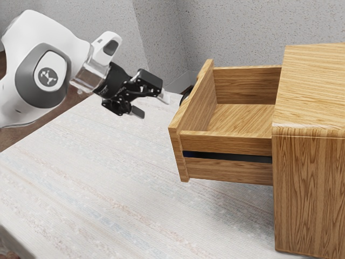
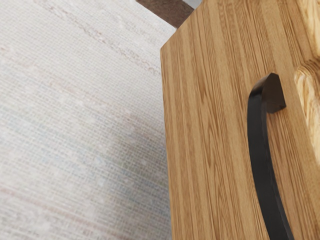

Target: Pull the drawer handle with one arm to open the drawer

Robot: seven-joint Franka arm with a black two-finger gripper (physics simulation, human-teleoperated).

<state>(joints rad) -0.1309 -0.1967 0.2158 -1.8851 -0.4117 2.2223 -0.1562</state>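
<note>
The drawer [image 1: 226, 144] sticks far out of the cabinet [image 1: 310, 183]. It is hard wood and probably slides heavy. Its black handle [image 2: 262, 165] looks stiff, so grab it in the middle. The gripper [image 1: 125, 109] hangs well away from the cabinet, past the drawer front, jaws spread, holding nothing.

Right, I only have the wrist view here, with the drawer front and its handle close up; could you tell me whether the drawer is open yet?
Observer: Yes, the drawer is pulled well out of the cabinet.
Operator: Is the gripper on the handle?
Observer: No, the gripper hangs open, apart from the handle, toward the exterior view's left.
Operator: Is anything inside the drawer?
Observer: The part I see is bare wood.
</note>
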